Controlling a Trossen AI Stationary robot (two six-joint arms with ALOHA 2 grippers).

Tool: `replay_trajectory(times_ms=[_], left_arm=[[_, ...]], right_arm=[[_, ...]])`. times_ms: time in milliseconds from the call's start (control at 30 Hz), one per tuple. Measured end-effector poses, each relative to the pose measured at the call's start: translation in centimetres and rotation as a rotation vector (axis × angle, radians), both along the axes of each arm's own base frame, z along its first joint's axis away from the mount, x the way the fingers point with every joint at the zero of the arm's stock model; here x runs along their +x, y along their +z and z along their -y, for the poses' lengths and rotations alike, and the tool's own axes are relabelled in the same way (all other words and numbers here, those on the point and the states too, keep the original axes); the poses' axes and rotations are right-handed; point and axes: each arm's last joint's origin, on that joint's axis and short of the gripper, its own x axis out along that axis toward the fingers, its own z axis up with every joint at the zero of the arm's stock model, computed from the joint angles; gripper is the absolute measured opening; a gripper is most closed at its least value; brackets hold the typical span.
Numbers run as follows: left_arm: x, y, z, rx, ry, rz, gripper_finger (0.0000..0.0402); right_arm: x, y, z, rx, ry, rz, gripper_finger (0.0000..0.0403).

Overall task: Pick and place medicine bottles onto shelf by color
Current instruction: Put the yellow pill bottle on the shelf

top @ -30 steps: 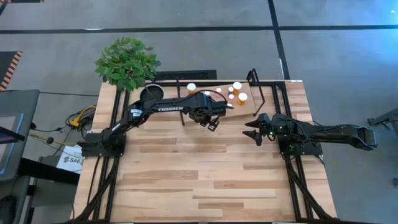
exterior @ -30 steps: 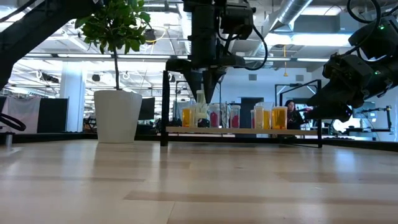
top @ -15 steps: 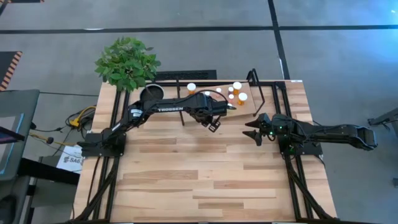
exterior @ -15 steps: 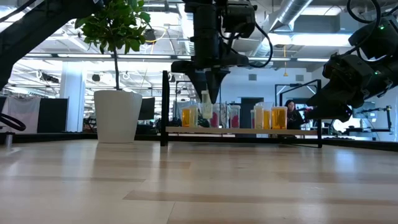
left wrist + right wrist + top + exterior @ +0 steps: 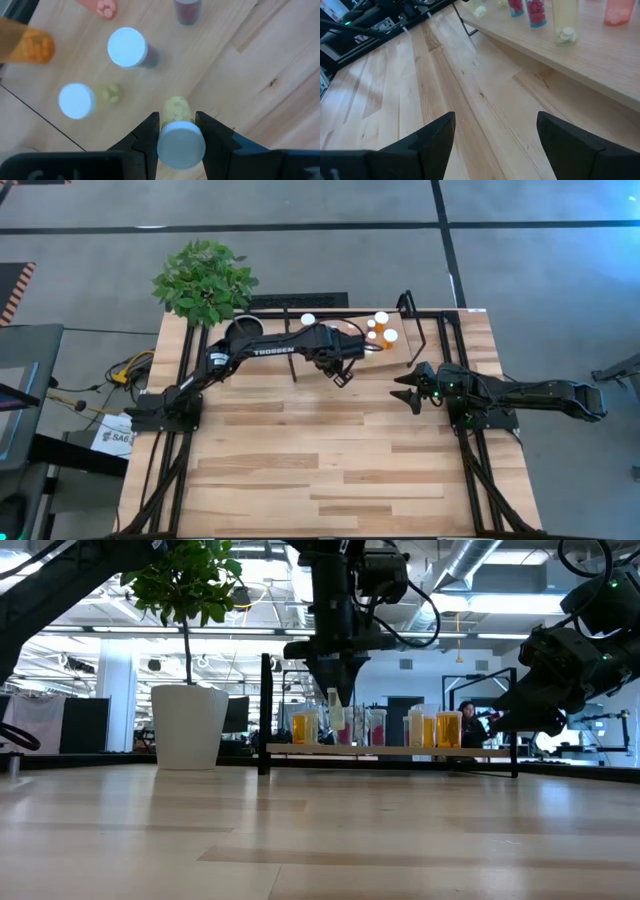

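The left gripper (image 5: 180, 131) has its two fingers (image 5: 148, 131) closed narrowly on a pale bottle (image 5: 180, 140), pinching it just under the white cap. Since a second ago the arm has carried this bottle farther in over the shelf (image 5: 425, 350), and in the low view it now hangs just above the board among the other bottles (image 5: 420, 730), near another pale one (image 5: 82, 99). That suggests the placing is close, with release not yet done. The right gripper (image 5: 408, 390) waits with fingers spread and empty, beside the shelf, unchanged from earlier.
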Motion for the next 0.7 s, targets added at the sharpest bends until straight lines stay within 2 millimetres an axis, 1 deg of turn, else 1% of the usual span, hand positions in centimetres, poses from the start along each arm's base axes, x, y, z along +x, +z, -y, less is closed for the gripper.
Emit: replay_trajectory(times_ms=[133, 333, 700], left_arm=[[-0.13, -0.03, -0.44, -0.017, -0.046, -0.016, 0.0096], [-0.12, -0.03, -0.40, -0.002, -0.117, -0.037, 0.0096], [-0.10, -0.02, -0.60, 0.009, -0.157, -0.045, 0.0096]], right_arm=[[0.00, 0.00, 0.00, 0.000, 0.000, 0.000, 0.0301], [0.00, 0.01, 0.00, 0.000, 0.000, 0.000, 0.0301], [0.00, 0.00, 0.00, 0.000, 0.000, 0.000, 0.0301]])
